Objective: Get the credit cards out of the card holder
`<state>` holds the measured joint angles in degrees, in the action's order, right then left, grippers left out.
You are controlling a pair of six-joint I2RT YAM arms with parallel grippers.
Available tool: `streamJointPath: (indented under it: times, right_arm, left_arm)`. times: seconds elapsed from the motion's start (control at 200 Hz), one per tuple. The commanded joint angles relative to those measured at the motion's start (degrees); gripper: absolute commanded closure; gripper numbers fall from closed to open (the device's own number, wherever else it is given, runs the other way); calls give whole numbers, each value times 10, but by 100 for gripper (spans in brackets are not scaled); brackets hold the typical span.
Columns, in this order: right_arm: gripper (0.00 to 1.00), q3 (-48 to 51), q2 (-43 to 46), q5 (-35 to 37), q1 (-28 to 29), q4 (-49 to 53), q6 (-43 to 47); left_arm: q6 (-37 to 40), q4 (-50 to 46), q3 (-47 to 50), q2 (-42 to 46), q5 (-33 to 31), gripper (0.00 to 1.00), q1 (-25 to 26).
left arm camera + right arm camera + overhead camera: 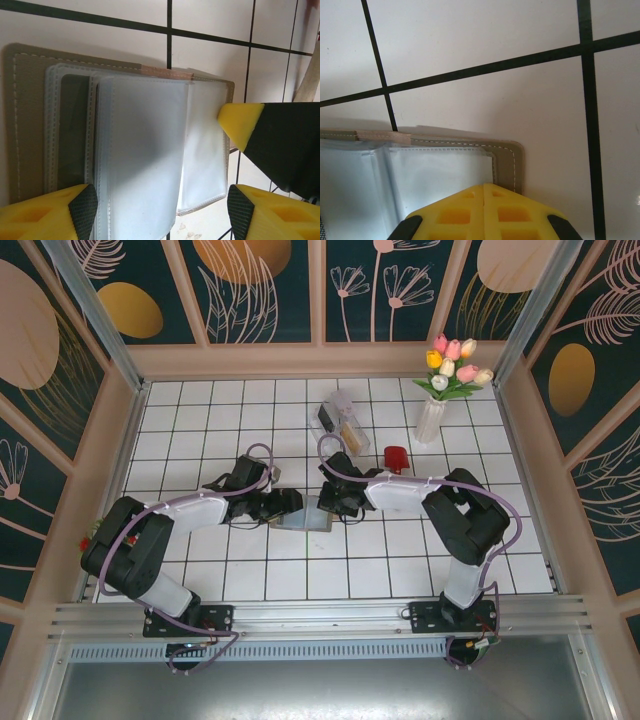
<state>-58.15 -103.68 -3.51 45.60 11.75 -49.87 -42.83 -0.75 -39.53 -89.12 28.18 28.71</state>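
Card holder point(300, 521): lies open and flat on the white tiled table point(230, 420), centre of the scene, towards the near side, between the two claws. Grey-brown cover with pale stitching, and clear plastic sleeves point(145, 150) fanned over it. In the left wrist view a dark panel point(72, 130) sits behind one sleeve; I cannot tell whether it is a card.

Left gripper point(288, 504): at the holder's left end. Released, with the yellow fingers point(50, 212) standing wide apart and the sleeves lying in the gap between them. No grasp visible.

Right gripper point(328, 502): at the holder's right end. Clenched, with the two yellow fingertips point(485, 210) pressed together along one seam and nothing between them. The tips sit at the holder's right edge, by the stitched corner point(512, 160). The left wrist view shows the same yellow tip point(240, 122) at that edge; whether it presses on the cover or only hovers I cannot tell.

Other items, all well apart on the far side: clear plastic box point(342, 420), small red object point(396, 457), vase of tulips point(432, 418) at far right.
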Motion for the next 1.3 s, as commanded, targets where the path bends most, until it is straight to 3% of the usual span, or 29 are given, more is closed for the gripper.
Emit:
streamJointPath:
  times: [0.0,0.31,0.936,1.006,1.086,1.296]
  right_arm:
    - [92,5,-21,-4,5,15,7]
    - [92,12,-3,0,5,11,3]
    - [87,75,170,-1,-45,-30,-27]
    - [88,72,167,-17,-45,-40,-24]
    - [94,67,153,-41,-43,-53,-21]
    - [95,28,89,-58,-21,-39,-12]
  left_arm:
    - [4,35,2,-4,59,28,5]
    - [-17,81,6,-19,90,29,11]
    - [-87,160,-18,-84,78,35,65]
    - [-86,155,-18,-87,72,45,66]
    - [-81,132,-21,-87,50,59,66]
    - [-65,98,-16,-106,21,73,68]
